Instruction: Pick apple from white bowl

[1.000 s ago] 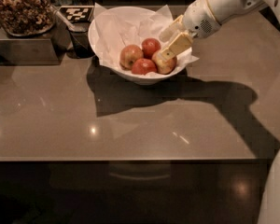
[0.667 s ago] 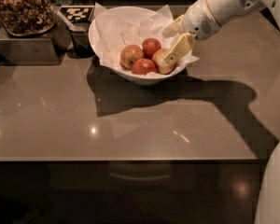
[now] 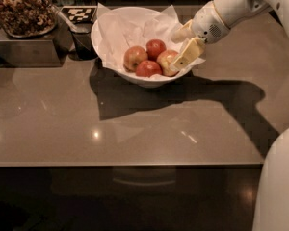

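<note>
Gripper (image 3: 175,52) edging twd right rim of white bowl (image 3: 135,79), fingers open, empty; apple (image 3: 164,60) sitting unmoved in bowl, grasp pending

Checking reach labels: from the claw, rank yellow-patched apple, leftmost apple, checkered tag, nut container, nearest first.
Claw over right side of white bowl.
1. Yellow-patched apple, bowl's right.
2. Leftmost apple, bowl's left.
3. Checkered tag, behind bowl, left.
4. Nut container, far left.
</note>
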`<state>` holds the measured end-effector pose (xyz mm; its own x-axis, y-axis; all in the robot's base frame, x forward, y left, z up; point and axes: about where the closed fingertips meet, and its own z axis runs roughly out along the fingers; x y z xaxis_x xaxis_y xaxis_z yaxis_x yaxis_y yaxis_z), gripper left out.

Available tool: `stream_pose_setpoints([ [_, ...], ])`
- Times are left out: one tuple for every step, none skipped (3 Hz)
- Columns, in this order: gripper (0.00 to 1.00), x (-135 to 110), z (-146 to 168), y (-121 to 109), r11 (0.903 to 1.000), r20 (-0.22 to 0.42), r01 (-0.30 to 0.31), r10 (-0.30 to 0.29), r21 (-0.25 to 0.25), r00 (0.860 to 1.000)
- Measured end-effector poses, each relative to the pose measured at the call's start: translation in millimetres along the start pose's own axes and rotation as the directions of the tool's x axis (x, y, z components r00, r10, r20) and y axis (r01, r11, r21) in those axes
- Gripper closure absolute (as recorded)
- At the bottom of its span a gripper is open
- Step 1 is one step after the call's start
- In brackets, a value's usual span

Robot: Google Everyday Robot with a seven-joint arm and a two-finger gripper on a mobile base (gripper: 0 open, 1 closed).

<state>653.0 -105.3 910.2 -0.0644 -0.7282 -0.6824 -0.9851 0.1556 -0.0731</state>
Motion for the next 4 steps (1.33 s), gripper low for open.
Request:
stream_pose_setpoints([
  [0.22,4,3,-3,1.0,0.005,-0.006,0.006,-0.001,1.0],
  [0.22,4,4,-8,0.9996,0.037,-0.02,0.019,0.02,0.999],
  [0.22,2,7,-11,0.9992,0.057,-0.025,0.023,0.032,0.998],
  [0.22,2,13,-11,0.999,0.075,-0.034,0.031,0.03,0.997],
])
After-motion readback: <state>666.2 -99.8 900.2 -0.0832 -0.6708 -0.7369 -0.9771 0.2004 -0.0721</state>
